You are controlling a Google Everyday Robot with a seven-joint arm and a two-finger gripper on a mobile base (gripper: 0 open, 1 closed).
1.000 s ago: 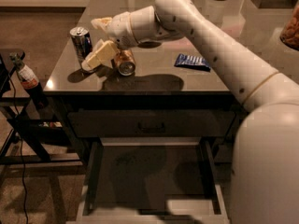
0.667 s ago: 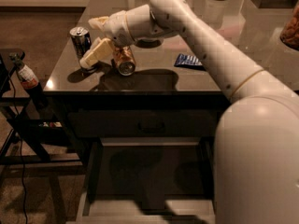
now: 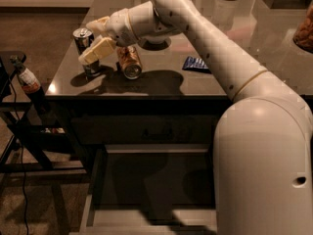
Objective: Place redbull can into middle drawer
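Redbull can [image 3: 83,35], tall, slim, silver-topped metal, stood upright on the dark glossy worktop [image 3: 146,84]; my gripper [image 3: 86,42] was spread open right at it.

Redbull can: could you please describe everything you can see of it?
The redbull can is slim, dark metal with a silver top, standing upright near the table's front left corner. The gripper is right at it, partly covering the can's side. A tan-gold can lies tipped over beside it, apart.
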